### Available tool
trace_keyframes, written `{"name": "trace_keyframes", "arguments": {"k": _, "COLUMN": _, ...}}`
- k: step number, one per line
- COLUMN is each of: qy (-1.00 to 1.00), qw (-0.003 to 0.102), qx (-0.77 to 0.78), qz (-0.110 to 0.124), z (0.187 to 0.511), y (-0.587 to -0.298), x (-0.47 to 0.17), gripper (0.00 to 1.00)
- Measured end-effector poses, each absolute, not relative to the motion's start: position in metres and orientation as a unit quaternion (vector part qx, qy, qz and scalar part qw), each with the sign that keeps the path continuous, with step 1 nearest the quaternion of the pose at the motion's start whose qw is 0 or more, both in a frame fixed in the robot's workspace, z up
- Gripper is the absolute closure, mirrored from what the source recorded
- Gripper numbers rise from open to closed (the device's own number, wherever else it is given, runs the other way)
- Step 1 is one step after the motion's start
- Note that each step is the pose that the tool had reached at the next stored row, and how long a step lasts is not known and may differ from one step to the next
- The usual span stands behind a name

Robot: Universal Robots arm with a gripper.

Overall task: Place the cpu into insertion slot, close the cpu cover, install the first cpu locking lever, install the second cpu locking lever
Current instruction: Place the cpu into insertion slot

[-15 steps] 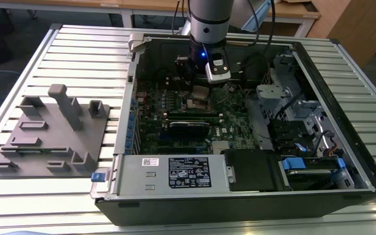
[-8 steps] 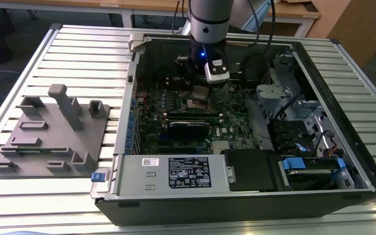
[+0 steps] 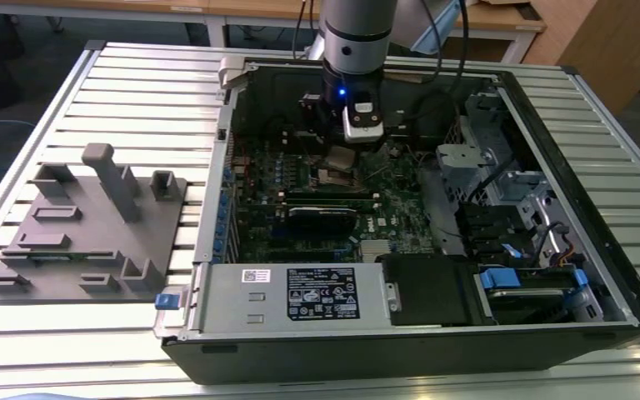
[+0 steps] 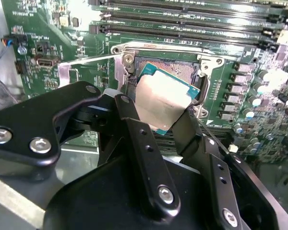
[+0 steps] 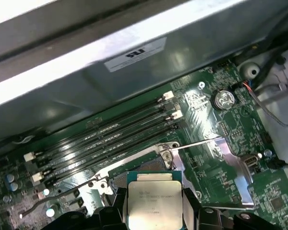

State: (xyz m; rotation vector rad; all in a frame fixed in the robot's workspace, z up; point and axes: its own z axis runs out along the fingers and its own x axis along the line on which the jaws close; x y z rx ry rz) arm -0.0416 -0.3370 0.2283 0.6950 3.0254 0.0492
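We saw the gripper (image 4: 159, 109) pinching the cpu (image 4: 165, 93) by 2 opposite edges, its black fingers (image 4: 134, 136) pressed flat against the chip's sides. The cpu, a thin square with a dull silver-grey lid on a teal-edged board, hung tilted just over the insertion slot (image 4: 178, 67), with 1 corner overlapping the slot's dark centre. Whether it touched the rim we could not tell.

The slot's silvery metal rim lay bare beyond the chip, and a thin wire lever (image 5: 197, 143) stood off beside it. In the first wrist view, long black memory slots (image 5: 105, 139) ran close along 1 side of the slot, with only a narrow strip of green board between them.

In the exterior view the arm reached down into the open computer case (image 3: 409, 358) — its black walls boxed the work in. The grey fixture block (image 3: 87, 225) sat well apart on the slatted table (image 3: 131, 75).
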Motion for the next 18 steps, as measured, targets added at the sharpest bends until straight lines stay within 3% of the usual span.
{"name": "trace_keyframes", "arguments": {"k": 18, "qy": 0.960, "qw": 0.019, "qx": 0.278, "qz": 0.015, "z": 0.2278, "y": -0.3370, "x": -0.0416, "gripper": 0.46}}
